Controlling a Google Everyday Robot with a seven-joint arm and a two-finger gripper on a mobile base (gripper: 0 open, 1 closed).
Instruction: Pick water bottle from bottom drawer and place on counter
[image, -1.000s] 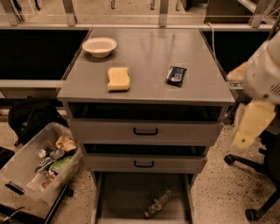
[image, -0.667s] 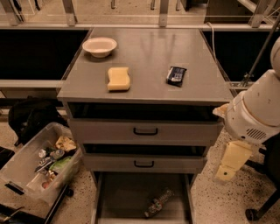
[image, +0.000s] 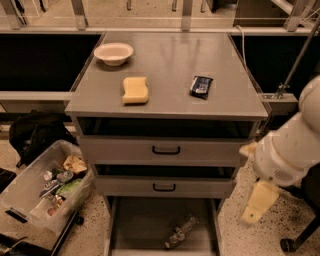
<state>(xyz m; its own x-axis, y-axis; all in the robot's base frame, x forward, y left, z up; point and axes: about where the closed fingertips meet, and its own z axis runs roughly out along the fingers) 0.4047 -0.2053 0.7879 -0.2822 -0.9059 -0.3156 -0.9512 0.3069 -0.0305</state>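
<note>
The water bottle (image: 181, 231) lies on its side on the grey floor of the open bottom drawer (image: 135, 225), right of the middle and slanted. Above it, the counter (image: 170, 60) is the flat grey top of the cabinet. My white arm comes in from the right edge of the view. Its pale yellow end, the gripper (image: 256, 202), hangs right of the cabinet at the height of the lowest shallow drawer. It is above and to the right of the bottle and apart from it.
On the counter sit a white bowl (image: 113, 52), a yellow sponge (image: 135, 90) and a dark snack packet (image: 201, 86). A clear bin of trash (image: 30, 195) and a black bag (image: 35, 135) stand on the floor at the left. A chair base (image: 295, 241) is at the lower right.
My arm has swung down and to the left, from beside the counter's right edge to beside the lower drawers. The bottle and the counter items have not moved.
</note>
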